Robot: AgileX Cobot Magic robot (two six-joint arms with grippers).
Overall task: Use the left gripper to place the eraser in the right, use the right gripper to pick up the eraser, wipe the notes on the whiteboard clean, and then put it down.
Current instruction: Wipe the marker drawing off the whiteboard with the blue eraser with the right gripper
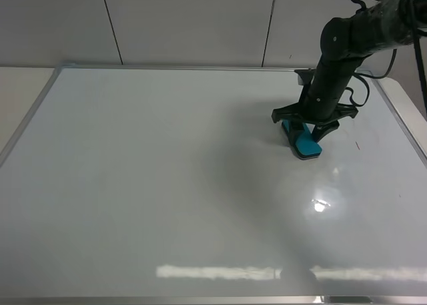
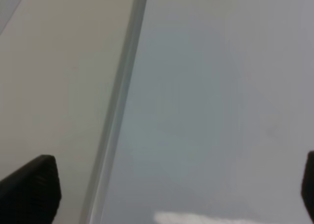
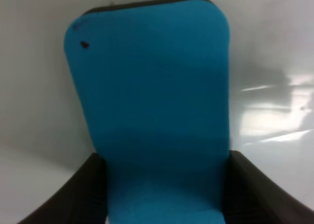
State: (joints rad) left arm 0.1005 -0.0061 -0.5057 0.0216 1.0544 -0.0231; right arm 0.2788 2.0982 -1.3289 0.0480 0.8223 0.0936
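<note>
Nearly done: your right gripper [image 1: 313, 123] clamps the eraser [image 1: 304, 143] on the whiteboard [image 1: 167, 185] at frame right, a small mark still visible, so probably only wiping that off and setting the eraser down remain.

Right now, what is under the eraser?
The whiteboard shows nearly bare and white around the eraser, which the right pincer grips. A small mark is still visible to its right; whatever lies directly beneath is covered.

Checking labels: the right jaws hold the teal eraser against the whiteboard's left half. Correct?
Not quite. The eraser is on the whiteboard's right half, as the exterior high view shows; the right jaws do hold it.
</note>
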